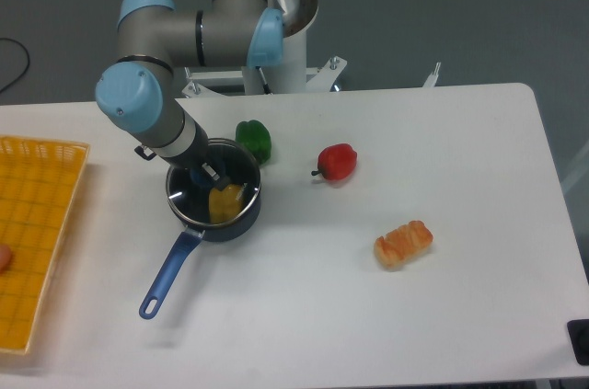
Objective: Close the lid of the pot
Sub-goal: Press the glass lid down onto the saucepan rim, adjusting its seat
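Over the pot (214,194), I am easing the gripper (208,179) down; keeping the lid (207,188) level matters, though its grasp is hidden.

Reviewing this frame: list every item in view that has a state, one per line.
pot: upright on the table, handle toward the front left, yellow item inside.
lid: over the pot's mouth; whether fully seated is unclear.
end effector: down at the lid's centre; finger opening cannot be made out.
green pepper: resting beside the pot.
red pepper: resting on the table.
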